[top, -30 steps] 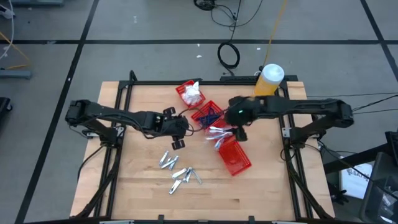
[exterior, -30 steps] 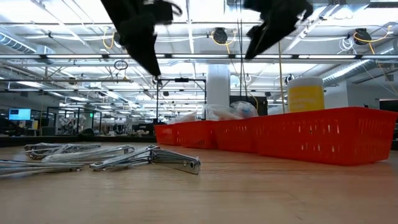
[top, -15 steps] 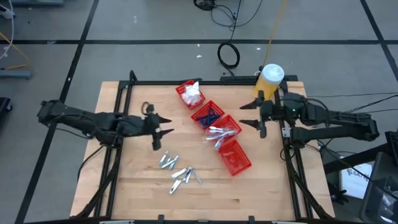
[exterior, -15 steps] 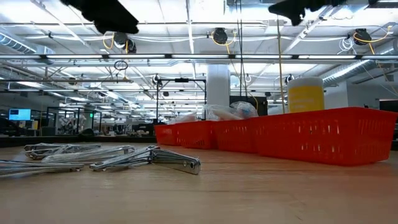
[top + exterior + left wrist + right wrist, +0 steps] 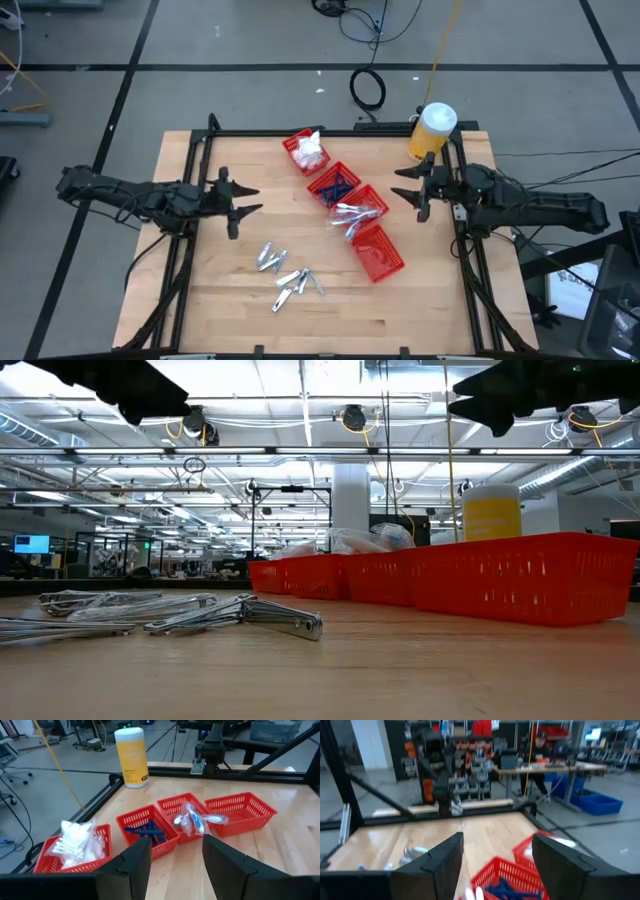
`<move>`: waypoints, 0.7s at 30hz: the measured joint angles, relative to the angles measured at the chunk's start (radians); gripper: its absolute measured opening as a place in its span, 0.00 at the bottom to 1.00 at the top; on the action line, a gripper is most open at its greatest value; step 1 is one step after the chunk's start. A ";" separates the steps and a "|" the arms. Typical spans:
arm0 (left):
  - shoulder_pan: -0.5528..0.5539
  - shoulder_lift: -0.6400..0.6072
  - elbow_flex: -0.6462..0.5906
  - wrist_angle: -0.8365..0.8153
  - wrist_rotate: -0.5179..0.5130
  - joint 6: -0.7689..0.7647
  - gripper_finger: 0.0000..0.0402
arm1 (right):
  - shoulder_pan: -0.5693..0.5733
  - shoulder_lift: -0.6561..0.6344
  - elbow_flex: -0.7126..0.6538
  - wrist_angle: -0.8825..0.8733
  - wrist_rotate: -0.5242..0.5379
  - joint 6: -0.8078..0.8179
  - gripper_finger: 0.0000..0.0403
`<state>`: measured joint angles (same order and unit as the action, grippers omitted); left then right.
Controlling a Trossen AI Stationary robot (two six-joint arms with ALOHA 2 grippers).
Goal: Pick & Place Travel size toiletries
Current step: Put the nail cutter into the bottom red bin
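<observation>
I hold the left gripper, fingers apart and empty, at the table's left. The silvery pieces lie loose ahead, toward the front edge, nearer it than the right gripper, likewise open and empty.

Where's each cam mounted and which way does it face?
High: overhead, straight down on the table; both arms show, left hand and right hand open, empty.
Low: table-top height, level past silvery pieces and red bins into the room; arms dark at top.
Left wrist: between own fingers, toward the bins and yellow bottle.
Right wrist: between own fingers, across the table.
Shared: bins and bottle in high, low, left wrist.
</observation>
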<state>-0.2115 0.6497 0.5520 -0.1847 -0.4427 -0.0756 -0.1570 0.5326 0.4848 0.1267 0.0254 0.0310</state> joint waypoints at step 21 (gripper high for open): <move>0.001 0.004 -0.001 0.010 -0.001 -0.003 0.44 | 0.002 0.006 -0.059 0.146 -0.003 -0.008 0.55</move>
<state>-0.2110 0.6540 0.5514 -0.1745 -0.4433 -0.0788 -0.1555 0.5388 0.4263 0.2727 0.0223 0.0227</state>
